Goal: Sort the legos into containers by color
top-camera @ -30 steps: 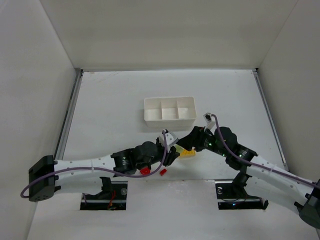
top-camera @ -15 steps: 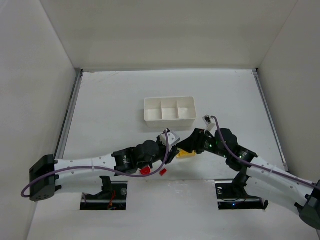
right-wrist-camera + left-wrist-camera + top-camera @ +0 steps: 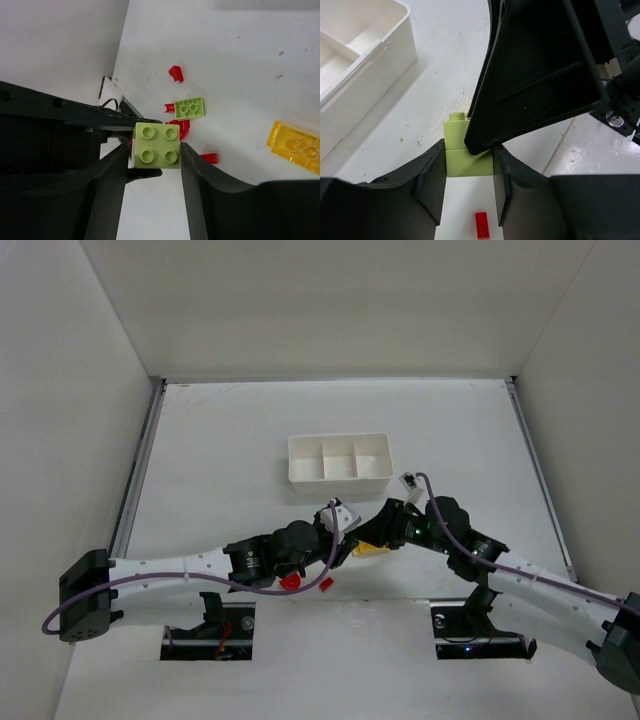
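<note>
**A:** Which step was being done here? The green brick (image 3: 467,162) was clamped tight in the left pincer (image 3: 469,175), held up just short of the tray (image 3: 340,481).

**B:** Looked like a handover tbh. The right pincer (image 3: 156,152) was set closely round it, part open. Whether it was pinched couldn't be told. A firm grip would be needed before any release.
</note>
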Controlling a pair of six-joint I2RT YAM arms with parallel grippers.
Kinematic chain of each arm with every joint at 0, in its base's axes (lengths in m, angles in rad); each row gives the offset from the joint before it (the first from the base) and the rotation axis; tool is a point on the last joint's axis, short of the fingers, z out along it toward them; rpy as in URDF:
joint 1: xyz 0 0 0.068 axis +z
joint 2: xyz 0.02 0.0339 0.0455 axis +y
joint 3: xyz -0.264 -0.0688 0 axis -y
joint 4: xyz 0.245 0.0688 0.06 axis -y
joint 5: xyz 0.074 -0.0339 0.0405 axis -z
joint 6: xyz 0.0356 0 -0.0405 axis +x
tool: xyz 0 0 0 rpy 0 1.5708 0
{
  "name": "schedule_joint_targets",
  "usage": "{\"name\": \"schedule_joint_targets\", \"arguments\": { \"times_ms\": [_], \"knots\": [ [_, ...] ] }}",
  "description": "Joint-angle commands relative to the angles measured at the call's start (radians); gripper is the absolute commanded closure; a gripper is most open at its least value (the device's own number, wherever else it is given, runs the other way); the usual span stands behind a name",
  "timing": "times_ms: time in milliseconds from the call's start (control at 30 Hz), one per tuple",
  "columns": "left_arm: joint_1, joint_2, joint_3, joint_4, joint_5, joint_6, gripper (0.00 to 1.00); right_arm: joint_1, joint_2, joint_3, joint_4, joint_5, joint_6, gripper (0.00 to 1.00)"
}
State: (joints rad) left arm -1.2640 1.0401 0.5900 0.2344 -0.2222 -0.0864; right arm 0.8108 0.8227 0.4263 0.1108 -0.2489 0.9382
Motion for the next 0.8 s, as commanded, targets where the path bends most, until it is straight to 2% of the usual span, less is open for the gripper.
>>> {"name": "schedule_joint_targets", "arguments": {
  "times_ms": [0,33,100,167,300,367,567,767],
  "knots": [
    [-0.008,-0.014,0.047,0.019,-0.012,0.02,0.83,-0.008,0.012,-0.007,0.072,-0.018,0.02,0.53],
    [-0.008,-0.014,0.047,0.017,-0.012,0.02,0.83,-0.008,0.009,-0.012,0.084,-0.016,0.028,0.58],
    [-0.008,-0.014,0.045,0.017,-0.012,0.02,0.82,-0.012,-0.006,-0.023,0.101,-0.01,0.042,0.61],
    [-0.007,-0.014,0.042,0.017,-0.012,0.02,0.78,-0.025,-0.019,-0.027,0.105,-0.009,0.045,0.63],
    [-0.01,-0.023,0.03,0.025,-0.043,0.017,0.54,-0.034,-0.049,-0.04,0.113,0.023,0.054,0.67],
    [-0.011,-0.032,0.024,0.028,-0.055,0.014,0.46,-0.034,-0.063,-0.046,0.119,0.042,0.062,0.67],
    [-0.013,-0.072,-0.027,0.103,-0.083,-0.009,0.42,-0.034,-0.091,-0.061,0.164,0.076,0.108,0.67],
    [-0.007,-0.115,-0.128,0.307,-0.086,-0.044,0.43,-0.042,-0.099,-0.051,0.196,0.097,0.209,0.67]
  ]
}}
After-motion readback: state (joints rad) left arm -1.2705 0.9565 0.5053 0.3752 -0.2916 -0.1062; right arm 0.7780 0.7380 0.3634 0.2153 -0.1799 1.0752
